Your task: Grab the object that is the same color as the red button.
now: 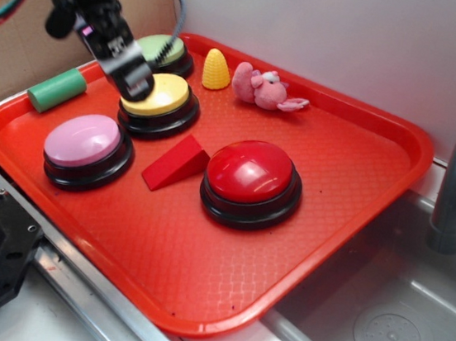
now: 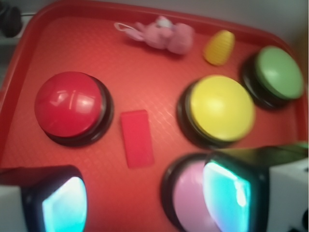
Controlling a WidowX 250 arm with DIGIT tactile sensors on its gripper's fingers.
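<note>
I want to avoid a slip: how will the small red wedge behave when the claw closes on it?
The red wedge looks solid and matte, so probably stiff and not slippery. Its sloped top may push pads off; flat sides seem safer. Resting flat on the tray, it should not roll.

Gripper (image 1: 131,75) hangs above the tray's far-left part, arm reaching from the far-left corner; jaws parted, nothing held.

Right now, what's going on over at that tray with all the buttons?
The robot's gripper hangs open above the yellow button, holding nothing. It is after the small red wedge, which matches the red button and lies untouched on the red tray between that button and the pink one.
</note>
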